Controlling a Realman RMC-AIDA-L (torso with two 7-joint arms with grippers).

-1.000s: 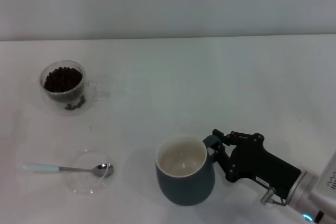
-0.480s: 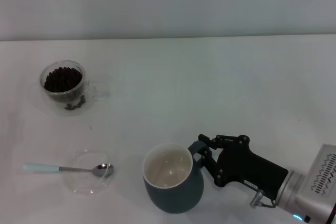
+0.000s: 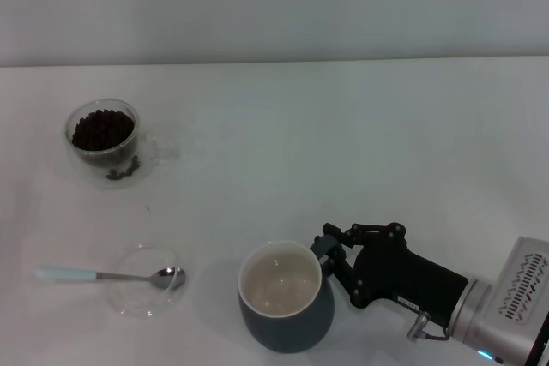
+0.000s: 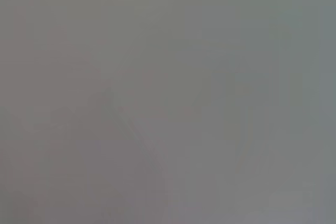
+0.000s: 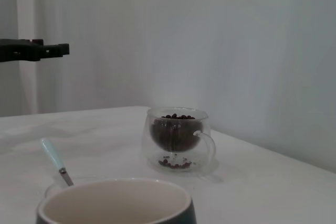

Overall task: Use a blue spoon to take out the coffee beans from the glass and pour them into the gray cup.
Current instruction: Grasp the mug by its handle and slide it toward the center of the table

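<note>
Shifting slightly toward the right gripper (image 3: pixel 330 255), the gray cup (image 3: pixel 286 309) is sitting with jaws clamping its handle; left gripper unseen

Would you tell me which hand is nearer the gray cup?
Right. The right hand is at the gray cup, on its handle side; the left hand is out of view.

Landmark: the gray cup (image 3: pixel 285 308), standing on the table (image 3: pixel 343 143) at its near edge, nothing inside it; right gripper (image 3: pixel 328 255) just beside the cup on its right, at the handle side; shallow dish (image 3: pixel 147 280) left of the cup, apart from it; blue spoon (image 3: pixel 111 276) lying with its bowl in that dish, handle reaching farther left; glass (image 3: pixel 105 143) well behind and left of the cup; coffee beans (image 3: pixel 103 129) inside the glass.
</note>
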